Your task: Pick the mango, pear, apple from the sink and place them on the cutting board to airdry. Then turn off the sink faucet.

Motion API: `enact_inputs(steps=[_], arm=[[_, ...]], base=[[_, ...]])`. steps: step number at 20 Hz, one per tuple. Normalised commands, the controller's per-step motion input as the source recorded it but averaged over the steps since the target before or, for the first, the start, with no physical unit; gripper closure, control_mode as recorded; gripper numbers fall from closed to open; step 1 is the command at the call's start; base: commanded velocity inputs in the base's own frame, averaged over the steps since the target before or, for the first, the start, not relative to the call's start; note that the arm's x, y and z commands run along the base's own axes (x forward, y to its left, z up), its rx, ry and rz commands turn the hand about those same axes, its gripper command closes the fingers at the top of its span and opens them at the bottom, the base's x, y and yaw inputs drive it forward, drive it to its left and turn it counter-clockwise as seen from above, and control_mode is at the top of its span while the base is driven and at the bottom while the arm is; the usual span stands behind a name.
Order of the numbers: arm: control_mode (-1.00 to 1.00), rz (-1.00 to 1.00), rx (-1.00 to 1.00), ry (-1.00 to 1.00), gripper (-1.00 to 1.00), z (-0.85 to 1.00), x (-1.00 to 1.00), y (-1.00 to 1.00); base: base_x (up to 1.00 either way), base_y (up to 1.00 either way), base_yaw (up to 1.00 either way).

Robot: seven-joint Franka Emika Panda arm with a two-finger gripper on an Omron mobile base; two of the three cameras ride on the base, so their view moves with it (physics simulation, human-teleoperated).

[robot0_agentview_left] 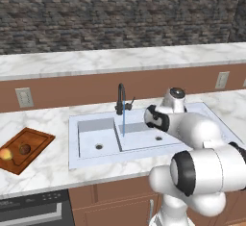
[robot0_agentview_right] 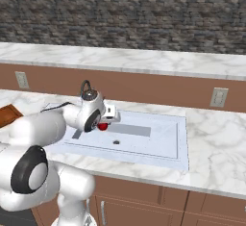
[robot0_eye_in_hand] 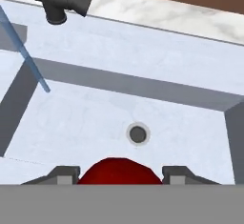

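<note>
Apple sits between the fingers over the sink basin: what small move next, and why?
Probably lift straight up. The apple sits between the fingers, apparently gripped, above the sink; mango and pear already lie on the cutting board.

We are finding no readable text, label, brand, number or sign anywhere; nothing around the claw (robot0_eye_in_hand: 119,173) is carrying any writing we can make out.

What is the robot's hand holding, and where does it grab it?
The hand holds the red apple, one finger on each side of its round middle, above the sink.
</note>
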Motion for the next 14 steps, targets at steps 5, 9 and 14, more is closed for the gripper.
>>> enact_inputs(steps=[5,9,14], arm=[[-1.0,0.0,0.13,0.38,1.0,1.0,-0.02,0.0],[-1.0,0.0,0.23,0.42,1.0,0.95,-0.27,0.0],[-1.0,0.0,0.16,0.29,1.0,0.47,-0.69,0.09]], base=[[0.0,0.0,0.0],[0.0,0.0,0.0],[0.0,0.0,0.0]])
